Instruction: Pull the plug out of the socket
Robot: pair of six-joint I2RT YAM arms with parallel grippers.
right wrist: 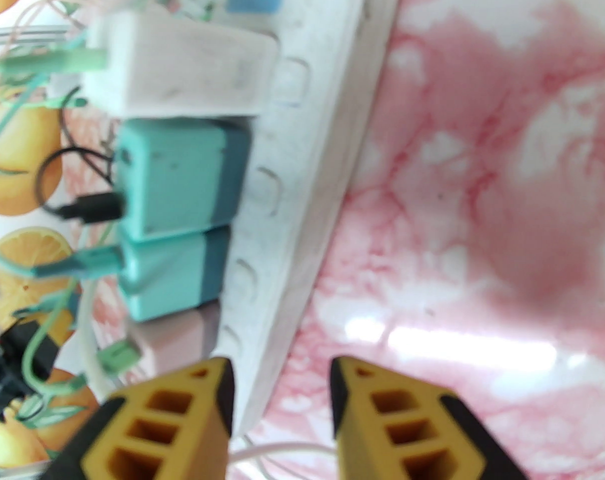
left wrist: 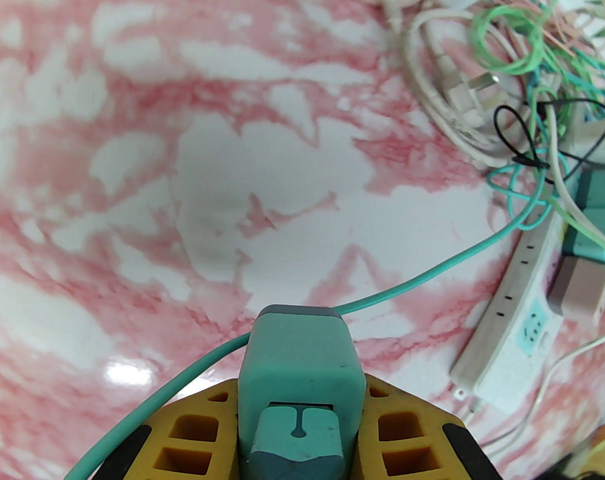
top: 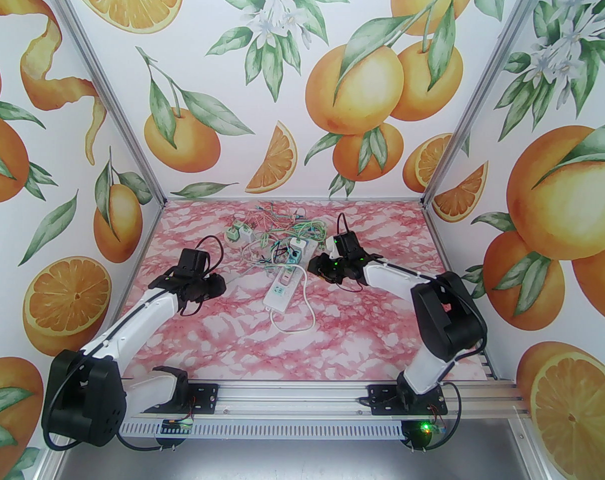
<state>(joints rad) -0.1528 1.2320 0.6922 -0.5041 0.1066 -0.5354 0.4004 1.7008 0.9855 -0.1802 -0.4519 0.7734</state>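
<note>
My left gripper (left wrist: 300,418) is shut on a teal plug (left wrist: 297,358) with a teal cable (left wrist: 412,280) trailing from it. It holds the plug above the pink marble table, apart from the white power strip (left wrist: 512,338). In the top view the left gripper (top: 218,285) sits left of the strip (top: 281,290). My right gripper (right wrist: 281,368) is open beside the strip's long side (right wrist: 302,168). Plugged into that strip are a white plug (right wrist: 182,68), two teal plugs (right wrist: 182,178) (right wrist: 172,273) and a pink plug (right wrist: 177,338). In the top view the right gripper (top: 313,266) is at the strip's right.
A tangle of green, teal, pink and black cables (top: 282,228) lies behind the strip, with small adapters (top: 237,232) at the back left. A loose white pronged plug (left wrist: 475,93) lies by the cables. A white cord (top: 302,313) loops in front of the strip.
</note>
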